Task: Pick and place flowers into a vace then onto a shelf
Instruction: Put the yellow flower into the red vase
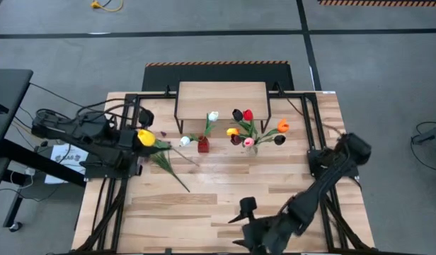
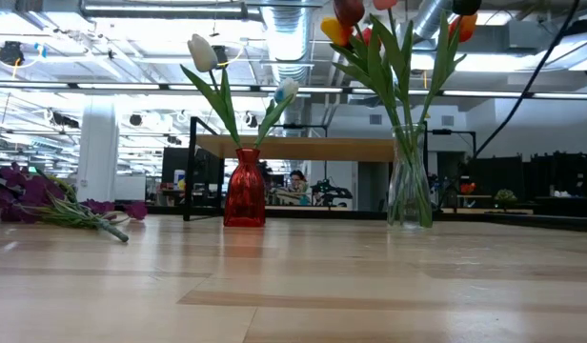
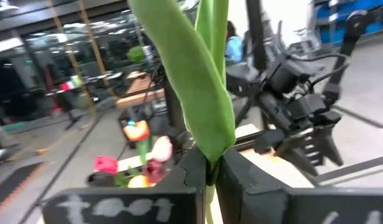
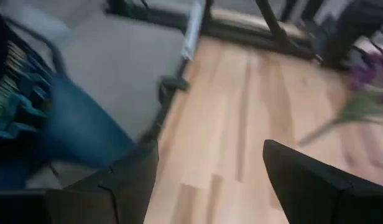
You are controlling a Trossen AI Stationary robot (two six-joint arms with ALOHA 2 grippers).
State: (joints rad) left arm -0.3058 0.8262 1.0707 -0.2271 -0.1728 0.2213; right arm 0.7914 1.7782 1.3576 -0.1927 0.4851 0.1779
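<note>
High view shows the left gripper [image 1: 136, 138] clamped on a yellow tulip [image 1: 145, 137] left of the red vase [image 1: 202, 144], the shelf [image 1: 221, 99] just behind that vase, and the right gripper [image 1: 248, 219] with fingers spread and empty, well in front. Low view shows the purple blossoms [image 2: 55, 208] lying far left of the red vase. Left wrist view shows the tulip's green stem pinched between the fingers [image 3: 194, 168].

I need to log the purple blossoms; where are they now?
In the high view, the purple blossoms lie on the table's left side, beside the left claw and left of the red vase.
</note>
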